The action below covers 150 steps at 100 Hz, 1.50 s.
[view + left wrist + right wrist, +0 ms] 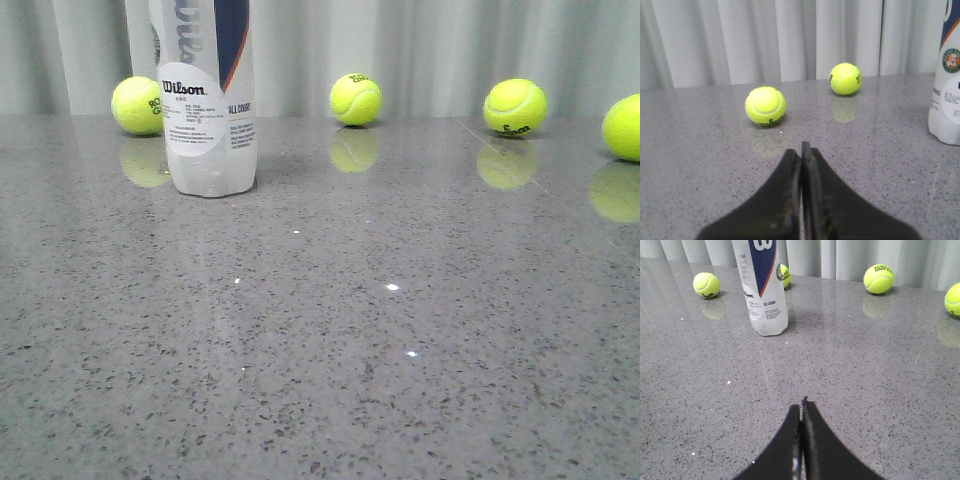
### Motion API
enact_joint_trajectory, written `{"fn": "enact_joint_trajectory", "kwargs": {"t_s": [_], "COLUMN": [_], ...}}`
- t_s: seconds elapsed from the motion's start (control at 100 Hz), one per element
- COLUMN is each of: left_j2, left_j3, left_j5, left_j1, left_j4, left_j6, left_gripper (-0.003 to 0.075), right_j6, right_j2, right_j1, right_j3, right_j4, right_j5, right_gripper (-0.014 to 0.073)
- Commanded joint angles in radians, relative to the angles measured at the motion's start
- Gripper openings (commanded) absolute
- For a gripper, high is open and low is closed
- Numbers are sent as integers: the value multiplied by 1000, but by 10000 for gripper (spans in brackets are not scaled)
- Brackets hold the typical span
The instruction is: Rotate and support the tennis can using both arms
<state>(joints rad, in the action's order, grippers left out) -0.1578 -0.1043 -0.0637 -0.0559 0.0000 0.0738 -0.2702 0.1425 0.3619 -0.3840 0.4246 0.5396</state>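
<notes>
Front view shows none of my arms, only the speckled grey tabletop (380,380) stretching bare in the foreground. Through my wrist cameras, my left claw (801,150) is clenched, fingers pressed flat together with nothing between them, hanging well above the stone. My right claw (802,407) is clenched and empty too, high over the tabletop. Farther on, the tennis can (208,110) stands upright on its base toward the left of the tabletop, well apart from both claws, its top cut off by the frame. Behind it, near the pale curtain (420,50), four tennis balls lie in a loose row: one (137,105) just left of the can, one (356,99) mid-table, another (515,107) farther right, and the last (625,127) at the right edge.
</notes>
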Motion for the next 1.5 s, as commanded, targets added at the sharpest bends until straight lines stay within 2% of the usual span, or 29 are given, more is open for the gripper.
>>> {"fn": "enact_joint_trajectory", "kwargs": {"t_s": [0.0, 0.21, 0.25, 0.34, 1.28, 1.36, 1.49], "left_j2": [35, 207, 193, 187, 189, 189, 189], "left_j3": [23, 152, 147, 150, 150, 150, 150], "left_j5": [106, 109, 64, 52, 50, 50, 50], "left_j1": [3, 3, 3, 3, 1, 1, 1], "left_j4": [-24, -27, -25, -25, -25, -25, -25], "left_j6": [8, 8, 8, 8, 8, 8, 8], "left_gripper": [-19, -19, -19, -19, -19, -19, -19], "right_j6": [-3, -3, -3, -3, -3, -2, 38], "right_j2": [9, 9, 11, 11, 11, 11, 11], "right_j1": [-3, -3, -3, -3, -3, -7, -64], "right_j3": [-23, -23, -23, -23, -23, -9, 65], "right_j4": [10, 10, 10, 11, 10, -18, -240], "right_j5": [-70, -70, -72, -70, -73, -139, -359], "right_gripper": [-60, -60, -60, -60, -60, -60, -60]}}
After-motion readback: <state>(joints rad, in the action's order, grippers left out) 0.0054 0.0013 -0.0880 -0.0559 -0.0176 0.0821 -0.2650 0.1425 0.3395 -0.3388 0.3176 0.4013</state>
